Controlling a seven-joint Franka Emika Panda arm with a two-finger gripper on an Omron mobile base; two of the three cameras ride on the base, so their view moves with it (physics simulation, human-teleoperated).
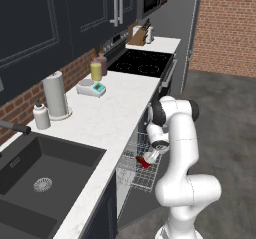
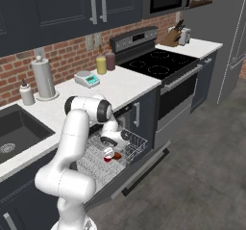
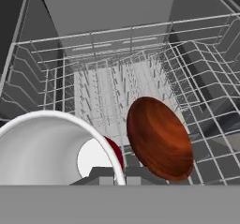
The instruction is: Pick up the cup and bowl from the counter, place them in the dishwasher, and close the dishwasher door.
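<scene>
Red cup (image 3: 51, 148) is clamped by its rim in your claw (image 3: 115, 175), hanging low over the silver wire rack (image 2: 98, 159) pulled out of the dishwasher (image 1: 131, 183). Bowl (image 3: 159, 138) sits tilted on edge in that rack, just beside the cup. Door (image 2: 139, 169) is dropped open under the rack, and the countertop (image 1: 107, 113) stands above it.
</scene>
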